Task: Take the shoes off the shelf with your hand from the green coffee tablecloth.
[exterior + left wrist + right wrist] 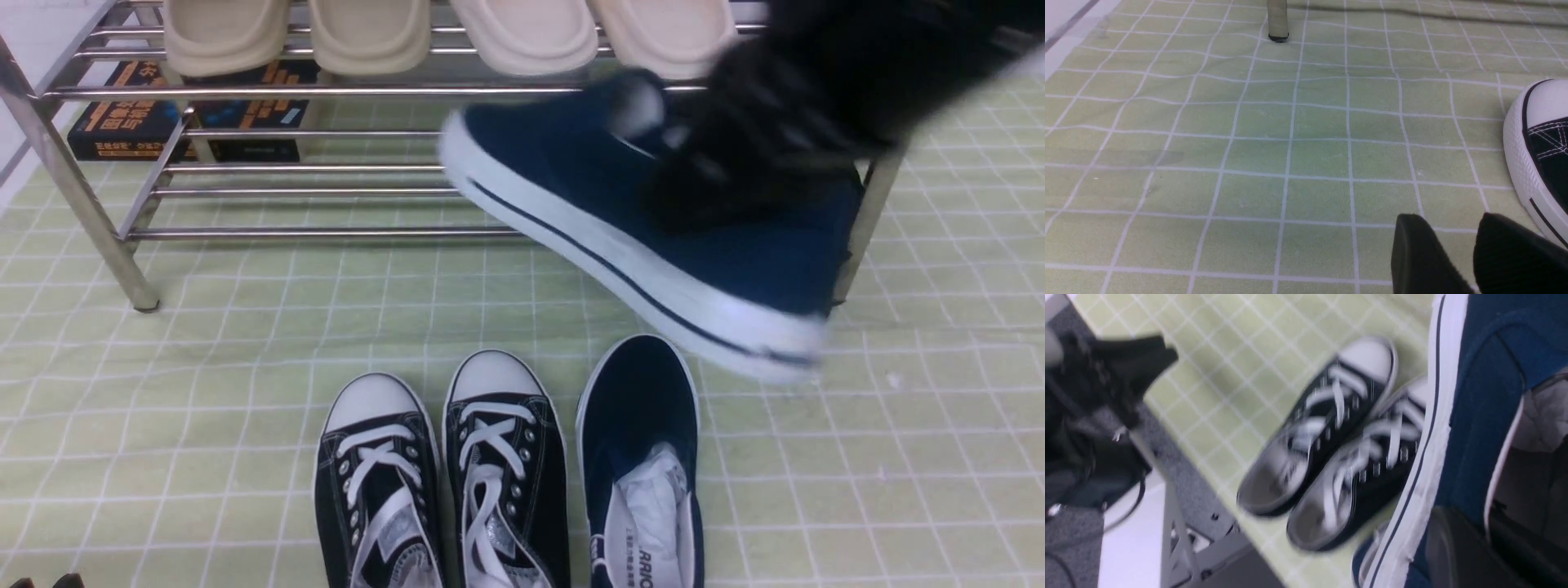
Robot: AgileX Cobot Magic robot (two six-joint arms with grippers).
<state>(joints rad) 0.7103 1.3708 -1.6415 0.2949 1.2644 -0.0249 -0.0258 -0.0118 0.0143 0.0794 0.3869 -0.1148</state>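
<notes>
The front view shows the shelf [326, 88], upper left; the right wrist view shows the hand [1490, 543] closed tight on the navy shoe's [1478, 416] side wall.

1. The right arm [857, 73] is reaching in from the upper right of the front view, slanting downward, its outline blurred.
2. The right gripper [706, 184] is clamping the navy shoe [571, 171] at its opening and holding it tilted.
3. Of its fingers [1453, 547], one is pressing the shoe's outer side wall while the other is sitting inside.
4. The left gripper [1451, 222] is hanging low, its two black prongs [1412, 253] standing apart with nothing between them.
</notes>
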